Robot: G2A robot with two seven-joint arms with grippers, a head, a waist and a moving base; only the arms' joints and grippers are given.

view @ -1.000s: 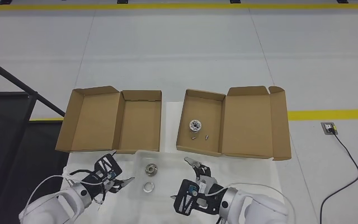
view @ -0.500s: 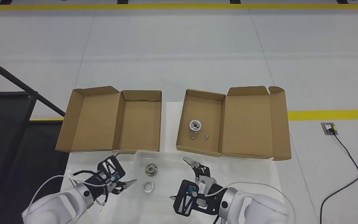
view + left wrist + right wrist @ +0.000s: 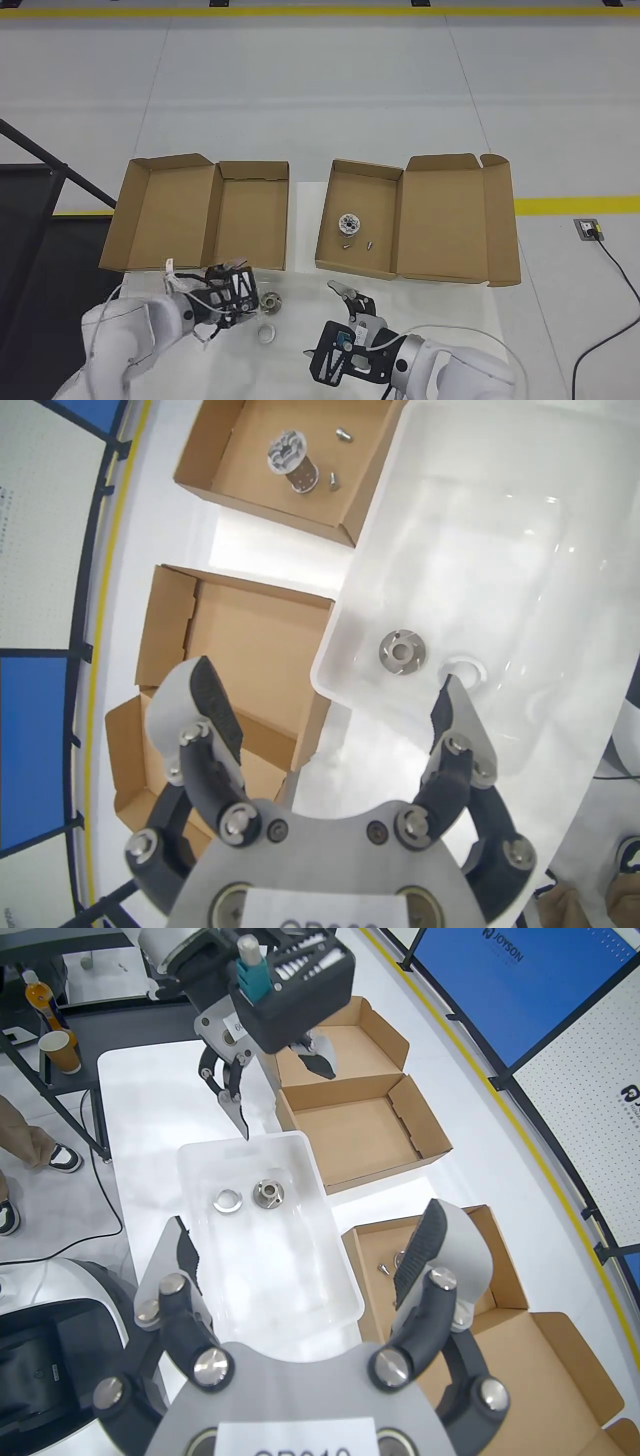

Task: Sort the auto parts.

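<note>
A white tray (image 3: 270,1258) stood on the bench (image 3: 145,1093), holding a flanged hub (image 3: 268,1192) and, just beside it, a flat metal ring (image 3: 227,1201). Beyond the tray lay two open cardboard boxes. The right box (image 3: 362,195) held a toothed cylindrical part (image 3: 348,223) with two small bolts (image 3: 370,243) near it; the left box (image 3: 250,215) lay with its lid folded out. The left gripper (image 3: 327,695), jaws wide apart, hung at the tray's edge, one fingertip close to the ring. The right gripper (image 3: 305,1223), jaws likewise spread and holding nothing, hung over the tray's other end
</note>
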